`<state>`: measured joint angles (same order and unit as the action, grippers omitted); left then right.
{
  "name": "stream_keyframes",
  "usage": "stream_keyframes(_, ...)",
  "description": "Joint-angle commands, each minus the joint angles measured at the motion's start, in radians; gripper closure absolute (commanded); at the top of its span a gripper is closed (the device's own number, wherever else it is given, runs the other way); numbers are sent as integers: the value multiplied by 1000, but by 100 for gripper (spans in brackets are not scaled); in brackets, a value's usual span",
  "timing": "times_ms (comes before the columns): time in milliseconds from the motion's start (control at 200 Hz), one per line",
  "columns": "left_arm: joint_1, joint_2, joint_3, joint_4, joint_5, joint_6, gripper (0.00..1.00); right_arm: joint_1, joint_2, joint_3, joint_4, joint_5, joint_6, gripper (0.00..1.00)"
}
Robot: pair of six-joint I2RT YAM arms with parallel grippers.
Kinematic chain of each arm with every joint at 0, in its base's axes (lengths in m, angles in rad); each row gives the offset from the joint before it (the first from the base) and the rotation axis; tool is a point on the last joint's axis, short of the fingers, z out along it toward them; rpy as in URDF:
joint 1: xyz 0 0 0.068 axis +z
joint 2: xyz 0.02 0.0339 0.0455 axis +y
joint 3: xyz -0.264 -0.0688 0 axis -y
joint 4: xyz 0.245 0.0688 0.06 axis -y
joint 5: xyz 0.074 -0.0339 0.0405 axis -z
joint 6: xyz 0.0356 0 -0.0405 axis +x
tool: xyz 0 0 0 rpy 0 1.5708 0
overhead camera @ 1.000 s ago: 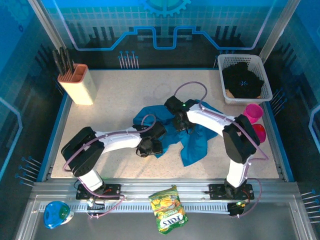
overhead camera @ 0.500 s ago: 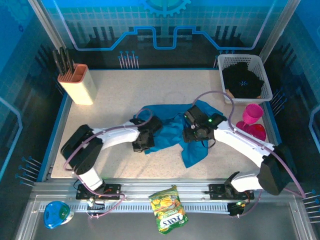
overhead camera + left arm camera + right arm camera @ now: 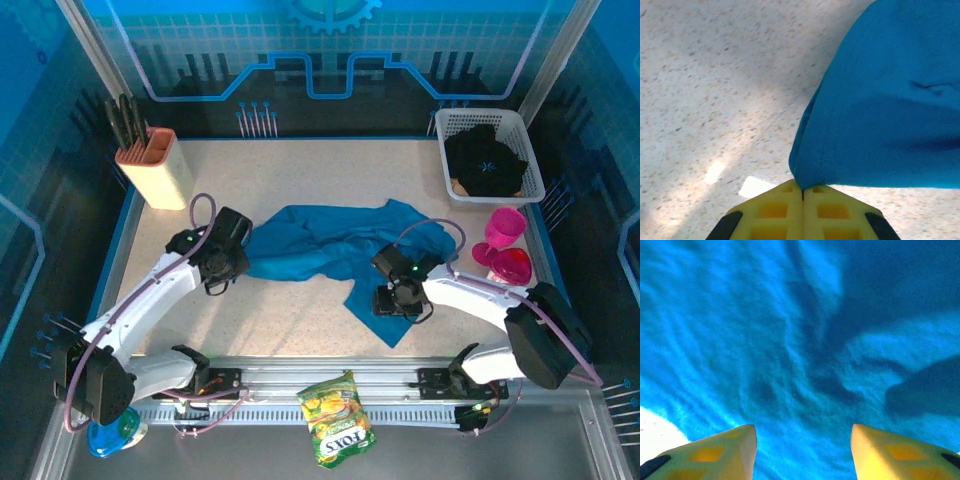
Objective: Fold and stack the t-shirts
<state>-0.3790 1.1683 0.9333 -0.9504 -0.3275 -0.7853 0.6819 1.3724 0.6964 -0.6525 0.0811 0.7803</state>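
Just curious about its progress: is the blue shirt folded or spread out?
Unfolded: the blue t-shirt lies rumpled, stretched across the table, with no neat folds. The left pincer is shut on its edge.

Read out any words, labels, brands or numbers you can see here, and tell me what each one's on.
"TOYS", or close to it: big letters on the green and yellow snack bag at the near rail; blurred, so not certain.
Smaller print on that bag: too small to read.
Pale mark on the black shirt in the basket: too small to tell whether it is text.
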Motion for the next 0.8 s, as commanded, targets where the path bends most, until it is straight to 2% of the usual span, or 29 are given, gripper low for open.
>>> stream_keyframes(0,79,-61,-47,-115,-87,4,100,7,27,-21,-21,62,56,53)
stream_keyframes(115,218,-147,-59,-116,-53,62,100,-30,43,-36,-57,84,33,66)
stream_keyframes(215,285,-177,-50,-105,-19,86,100,-67,39,-47,-30,53,32,75)
stream_keyframes(335,293,-170,-74,-73,41,69,100,-118,50,-33,-16,27,24,83)
stream_keyframes(475,293,-188,-212,59,217,7,100,-175,49,10,-50,71,-16,88)
stream_keyframes(605,292,-191,-337,139,259,-43,100,-291,41,37,-73,96,-88,91)
stream_keyframes(691,292,-188,-385,168,264,-61,91,-352,34,44,-77,71,-119,92)
stream_keyframes(746,292,-189,-400,173,262,-69,80,-364,19,48,-89,64,-128,92)
stream_keyframes(796,292,-197,-404,169,257,-73,65,-366,-2,52,-105,56,-132,92)
